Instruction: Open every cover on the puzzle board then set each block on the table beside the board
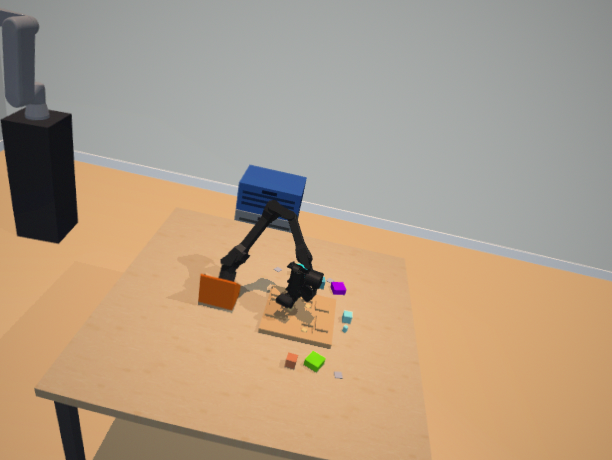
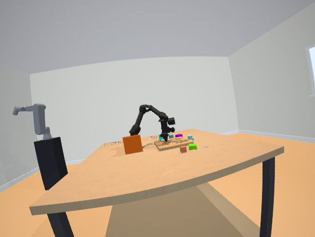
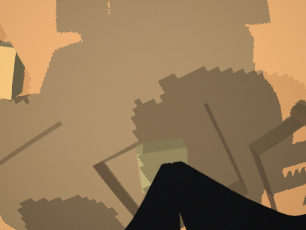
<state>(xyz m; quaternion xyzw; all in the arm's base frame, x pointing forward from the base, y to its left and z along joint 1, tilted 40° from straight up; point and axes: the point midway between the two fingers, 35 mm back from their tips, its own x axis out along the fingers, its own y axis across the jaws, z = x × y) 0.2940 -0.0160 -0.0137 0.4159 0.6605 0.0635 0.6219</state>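
The wooden puzzle board (image 1: 290, 331) (image 2: 175, 146) (image 3: 115, 65) lies on the table, partly under the arm. My gripper (image 1: 284, 301) (image 2: 166, 141) (image 3: 172, 172) is shut and empty, low over the board's arm-side half. In the wrist view a pale square knob (image 3: 162, 152) shows just beyond the fingertips, and another pale knob (image 3: 6, 72) at the left edge. Dark slots run around them; which covers are open I cannot tell. Off the board lie a purple block (image 1: 338, 288) (image 2: 178, 135), a cyan cube (image 1: 347, 316) (image 2: 190, 137), a green block (image 1: 314, 361) (image 2: 192, 146) and an orange-red cube (image 1: 291, 360) (image 2: 183, 149).
A small cyan piece (image 1: 345, 328) lies by the cyan cube. A teal block (image 2: 171, 136) and a cyan block (image 2: 161, 137) are behind the board. An upright orange panel (image 1: 218, 292) (image 2: 133, 144) stands near the arm's base. A flat grey tile (image 1: 338, 375) (image 2: 206, 146) lies beyond the green block.
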